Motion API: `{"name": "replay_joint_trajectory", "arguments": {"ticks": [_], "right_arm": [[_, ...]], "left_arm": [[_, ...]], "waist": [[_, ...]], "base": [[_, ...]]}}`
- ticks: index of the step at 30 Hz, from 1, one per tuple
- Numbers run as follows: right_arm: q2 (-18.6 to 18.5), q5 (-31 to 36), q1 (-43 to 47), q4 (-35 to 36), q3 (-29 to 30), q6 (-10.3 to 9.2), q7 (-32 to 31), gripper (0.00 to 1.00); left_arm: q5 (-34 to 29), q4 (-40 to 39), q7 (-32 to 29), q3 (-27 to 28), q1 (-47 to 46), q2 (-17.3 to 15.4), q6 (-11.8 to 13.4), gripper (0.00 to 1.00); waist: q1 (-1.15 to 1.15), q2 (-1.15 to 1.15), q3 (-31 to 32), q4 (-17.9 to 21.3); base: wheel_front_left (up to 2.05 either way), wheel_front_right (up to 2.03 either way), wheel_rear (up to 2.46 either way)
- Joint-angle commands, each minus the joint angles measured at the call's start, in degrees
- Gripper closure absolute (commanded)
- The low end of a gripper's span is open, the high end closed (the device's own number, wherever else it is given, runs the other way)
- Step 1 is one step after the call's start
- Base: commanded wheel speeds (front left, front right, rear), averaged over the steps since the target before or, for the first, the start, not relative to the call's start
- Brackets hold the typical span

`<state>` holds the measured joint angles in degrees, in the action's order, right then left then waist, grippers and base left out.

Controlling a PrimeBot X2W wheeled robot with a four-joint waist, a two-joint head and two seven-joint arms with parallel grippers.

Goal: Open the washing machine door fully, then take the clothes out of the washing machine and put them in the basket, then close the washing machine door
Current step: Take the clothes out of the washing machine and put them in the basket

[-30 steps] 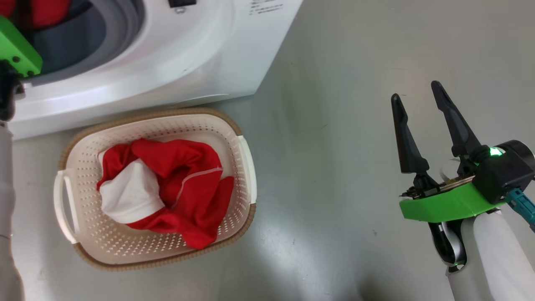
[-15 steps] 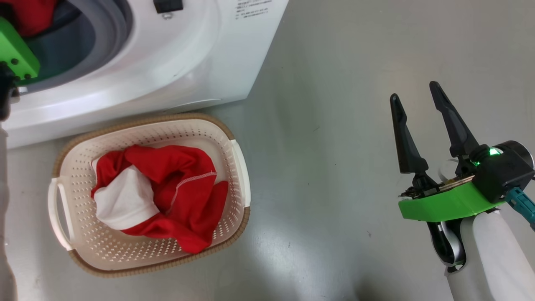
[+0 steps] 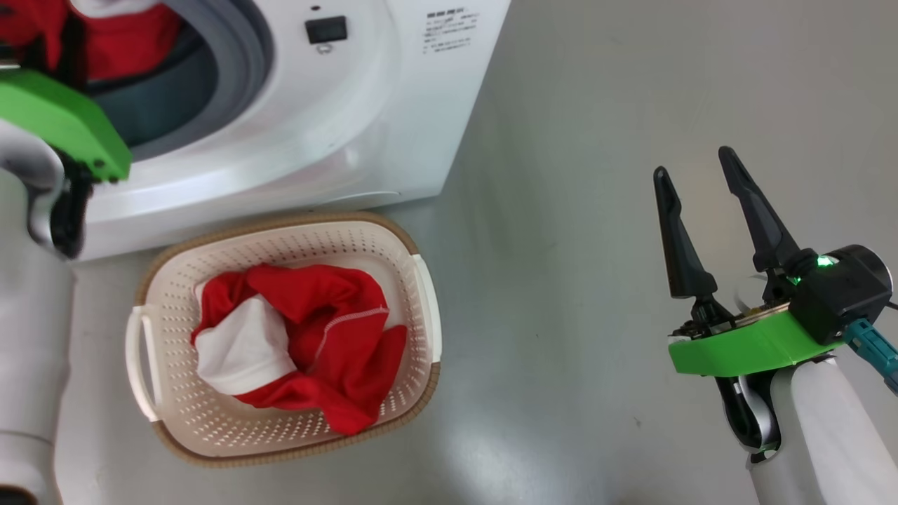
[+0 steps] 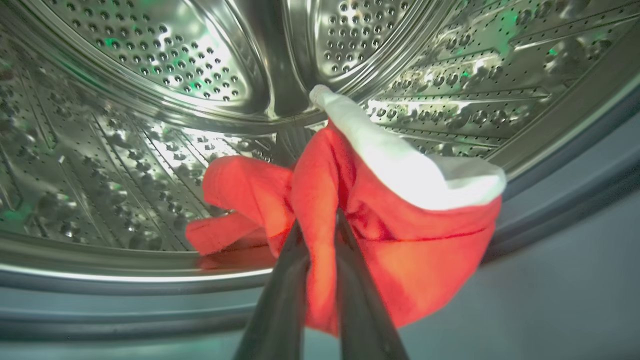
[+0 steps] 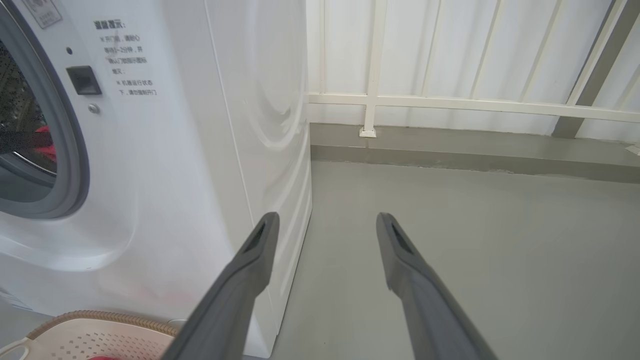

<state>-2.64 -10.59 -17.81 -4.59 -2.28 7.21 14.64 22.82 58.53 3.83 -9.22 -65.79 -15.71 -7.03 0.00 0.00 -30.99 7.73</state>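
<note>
One garment (image 3: 309, 337) in basket (image 3: 295, 242), one in left hand (image 4: 320, 225)

Illegibly small print (image 3: 447, 29) on washing machine (image 3: 351, 140)

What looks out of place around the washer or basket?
Nothing stands out. The left gripper is shut on a red garment at the drum mouth, another garment sits inside the basket, and the right gripper is open above the floor.
</note>
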Motion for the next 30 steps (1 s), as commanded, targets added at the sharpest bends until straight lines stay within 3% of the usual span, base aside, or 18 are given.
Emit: {"name": "replay_joint_trajectory", "arguments": {"ticks": [1,4,9,17,30], "right_arm": [[-0.2,-0.1,1.2,1.1,-1.1,0.28,0.4,0.0],[-0.2,0.1,1.6,0.7,-0.8,0.28,0.4,0.0],[-0.2,0.2,2.2,0.5,-0.5,0.28,0.4,0.0],[-0.2,0.4,3.1,0.1,0.2,0.28,0.4,0.0],[-0.2,0.1,4.9,-0.2,0.6,0.28,0.4,0.0]], "left_arm": [[-0.4,-2.0,1.7,0.8,1.2,-3.1,0.1,1.0],[-0.4,-4.7,7.4,1.1,4.2,-2.8,0.9,1.0],[0.1,-8.5,10.0,1.5,8.4,-1.5,1.5,1.0],[0.5,-16.5,11.0,1.9,17.1,0.4,2.6,1.0],[1.9,-31.7,10.4,3.5,31.5,0.7,5.4,1.0]], "waist": [[0.0,0.0,1.1,-0.8],[0.0,0.0,2.3,-1.7],[0.0,0.0,4.2,-2.8],[0.0,0.0,7.9,-4.5],[0.0,0.0,13.3,-5.6]], "base": [[0.0,0.0,0.0],[0.0,0.0,0.0],[0.0,0.0,0.0],[0.0,0.0,0.0],[0.0,0.0,0.0]]}}
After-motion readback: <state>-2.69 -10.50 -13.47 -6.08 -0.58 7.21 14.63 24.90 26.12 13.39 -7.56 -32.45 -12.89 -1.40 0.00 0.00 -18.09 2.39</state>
